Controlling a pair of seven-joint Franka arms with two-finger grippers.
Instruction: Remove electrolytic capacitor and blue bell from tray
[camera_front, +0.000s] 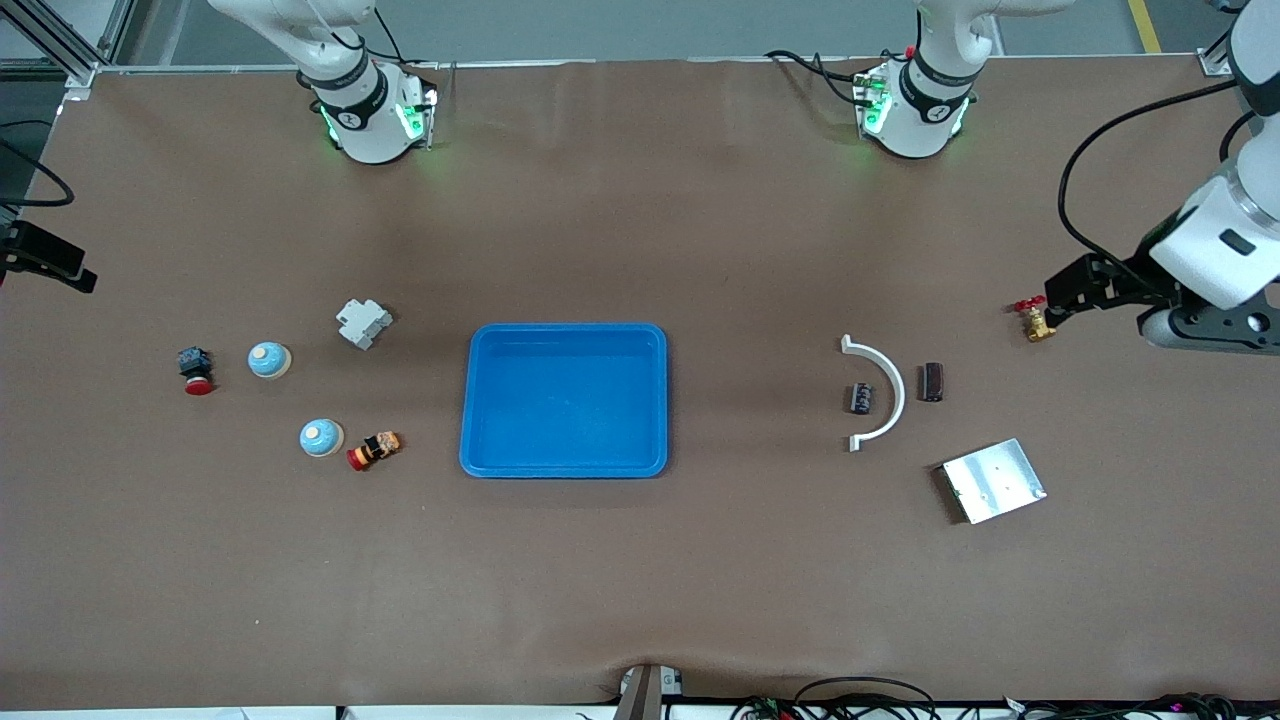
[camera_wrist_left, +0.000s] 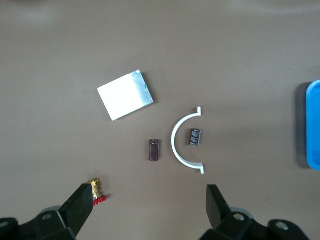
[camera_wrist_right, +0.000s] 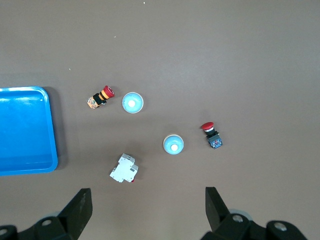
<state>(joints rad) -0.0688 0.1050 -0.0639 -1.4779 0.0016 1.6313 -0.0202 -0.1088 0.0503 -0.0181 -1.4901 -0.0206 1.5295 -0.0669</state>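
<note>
Brown table: tray (camera_front: 563, 400) was already empty; both pincers apart, only the left moving. Capacitor (camera_wrist_left: 195, 136) ahead of your left gripper (camera_wrist_left: 150, 200): light, rigid, pinch its sides.

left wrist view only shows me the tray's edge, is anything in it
Observer: No, the front view shows the tray with nothing in it.
Operator: so where are the blue bells
Observer: Both lie outside the tray toward the right arm's end: the nearer blue bell and the farther blue bell.
Operator: right gripper holding anything
Observer: No, the right gripper hangs open and empty above those bells.
</note>
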